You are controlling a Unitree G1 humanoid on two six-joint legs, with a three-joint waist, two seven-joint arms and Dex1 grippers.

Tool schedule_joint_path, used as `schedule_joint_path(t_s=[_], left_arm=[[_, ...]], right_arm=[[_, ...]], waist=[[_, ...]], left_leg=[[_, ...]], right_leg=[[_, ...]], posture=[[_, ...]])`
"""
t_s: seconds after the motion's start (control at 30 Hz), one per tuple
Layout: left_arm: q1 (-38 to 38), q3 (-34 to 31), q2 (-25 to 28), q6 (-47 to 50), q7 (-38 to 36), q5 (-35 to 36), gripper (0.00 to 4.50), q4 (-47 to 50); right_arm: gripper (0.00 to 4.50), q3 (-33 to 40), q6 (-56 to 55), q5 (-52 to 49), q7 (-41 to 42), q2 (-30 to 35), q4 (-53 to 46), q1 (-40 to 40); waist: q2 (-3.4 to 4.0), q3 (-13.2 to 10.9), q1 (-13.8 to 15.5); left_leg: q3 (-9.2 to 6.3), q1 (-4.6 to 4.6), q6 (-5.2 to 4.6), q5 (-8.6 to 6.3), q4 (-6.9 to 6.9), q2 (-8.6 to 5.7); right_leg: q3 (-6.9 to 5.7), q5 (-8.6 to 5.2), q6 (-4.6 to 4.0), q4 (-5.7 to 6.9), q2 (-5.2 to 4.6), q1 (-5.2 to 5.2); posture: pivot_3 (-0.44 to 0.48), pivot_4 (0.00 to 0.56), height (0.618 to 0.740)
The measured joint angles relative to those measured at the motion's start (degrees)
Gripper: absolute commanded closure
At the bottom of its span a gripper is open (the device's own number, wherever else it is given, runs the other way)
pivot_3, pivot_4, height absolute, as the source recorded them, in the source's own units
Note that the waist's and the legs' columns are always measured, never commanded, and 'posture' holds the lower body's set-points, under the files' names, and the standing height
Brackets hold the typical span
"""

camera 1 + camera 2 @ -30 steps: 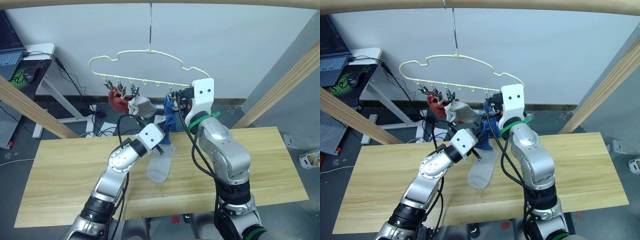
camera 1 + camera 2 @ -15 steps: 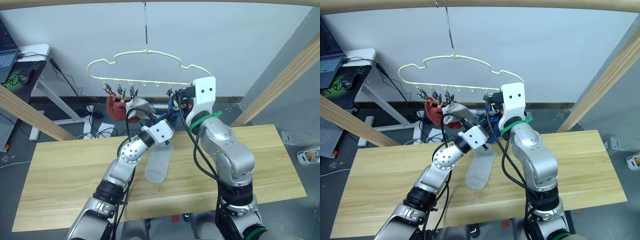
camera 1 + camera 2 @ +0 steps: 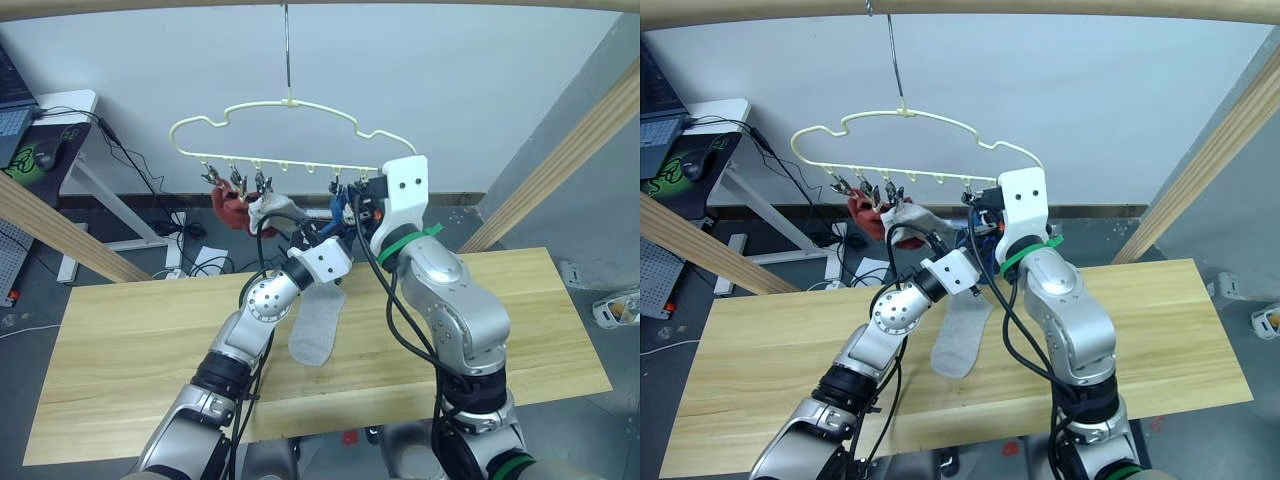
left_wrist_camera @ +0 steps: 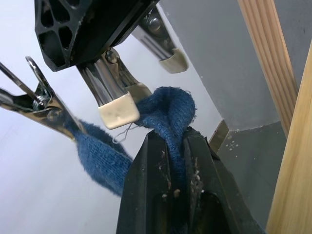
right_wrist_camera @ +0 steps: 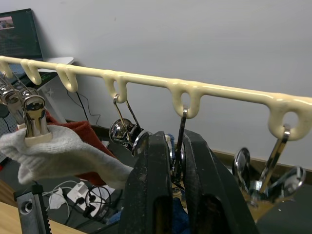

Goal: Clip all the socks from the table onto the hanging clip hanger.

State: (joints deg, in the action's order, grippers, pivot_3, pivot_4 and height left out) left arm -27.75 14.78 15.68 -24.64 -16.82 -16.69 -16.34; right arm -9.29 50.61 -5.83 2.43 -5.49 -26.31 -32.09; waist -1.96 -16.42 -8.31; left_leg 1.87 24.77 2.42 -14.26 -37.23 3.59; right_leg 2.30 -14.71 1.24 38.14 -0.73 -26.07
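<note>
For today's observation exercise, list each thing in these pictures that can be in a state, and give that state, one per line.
clip hanger: hanging by its hook.
rust red sock: clipped, hanging.
light grey sock: clipped, hanging.
blue sock: pinched in the left gripper, raised to a clip.
grey sock on the table: lying flat, unclipped.
left gripper: shut on the blue sock.
right gripper: squeezing a clip.

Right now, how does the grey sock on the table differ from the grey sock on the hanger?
The grey sock on the table lies flat and stretched out; the grey sock on the hanger hangs bunched from a clip, beside a red sock. Both are light grey knit.
</note>
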Motion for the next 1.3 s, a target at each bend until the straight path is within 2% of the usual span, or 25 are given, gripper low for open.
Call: schedule_joint_path(t_s=[0.47,0.9,0.97,1.0,1.17,1.3], left_arm=[[0.0,-0.1,0.6,-1.4,1.7,-1.1,4.50,0.0],[-0.7,-0.1,0.6,-1.8,3.9,-2.3,4.50,-0.2],[-0.7,-0.1,0.6,-1.8,3.9,-2.4,4.50,-0.2],[-0.7,-0.1,0.6,-1.8,4.0,-2.4,4.50,-0.3],[-2.0,-0.7,0.7,-2.1,5.0,-2.4,4.50,-0.4],[-2.1,-0.7,0.7,-2.1,5.1,-2.4,4.50,-0.4]], right_arm=[[4.49,-2.8,-1.3,1.4,0.0,3.4,-0.1,0.0],[4.49,-3.1,-1.4,2.4,-0.1,3.8,-0.1,0.0],[3.77,-3.1,-1.3,2.4,-0.1,3.8,-0.1,0.0],[3.56,-3.1,-1.3,2.4,-0.1,3.8,-0.1,0.0],[1.58,-3.1,-0.9,2.4,-0.1,3.4,-0.1,0.7],[0.22,-3.1,-0.9,2.2,0.1,2.9,-0.1,1.2]], waist=[[0.00,0.0,-0.1],[-0.01,0.0,0.0],[-0.01,0.0,0.0],[-0.01,0.0,0.0],[-0.02,0.0,0.0],[-0.02,0.0,0.0]], left_leg=[[-0.04,-0.02,-0.05,0.00,-0.85,-0.06],[-0.04,-0.02,-0.09,0.05,-0.85,-0.04],[-0.05,-0.02,-0.09,0.05,-0.85,-0.04],[-0.06,-0.03,-0.09,0.05,-0.85,-0.04],[-0.05,-0.02,-0.09,0.05,-0.85,-0.05],[-0.06,-0.02,-0.09,0.05,-0.85,-0.04]], right_leg=[[0.02,-0.06,0.11,0.84,0.23,0.01],[0.02,-0.03,0.13,0.84,0.25,0.01],[0.02,-0.03,0.13,0.85,0.25,0.01],[0.01,-0.03,0.13,0.86,0.25,0.01],[0.02,-0.02,0.13,0.86,0.25,0.01],[0.01,-0.02,0.13,0.86,0.25,0.01]], posture=[[-0.255,0.282,0.740],[-0.248,0.281,0.740],[-0.247,0.280,0.740],[-0.247,0.280,0.740],[-0.248,0.279,0.740],[-0.252,0.274,0.740]])
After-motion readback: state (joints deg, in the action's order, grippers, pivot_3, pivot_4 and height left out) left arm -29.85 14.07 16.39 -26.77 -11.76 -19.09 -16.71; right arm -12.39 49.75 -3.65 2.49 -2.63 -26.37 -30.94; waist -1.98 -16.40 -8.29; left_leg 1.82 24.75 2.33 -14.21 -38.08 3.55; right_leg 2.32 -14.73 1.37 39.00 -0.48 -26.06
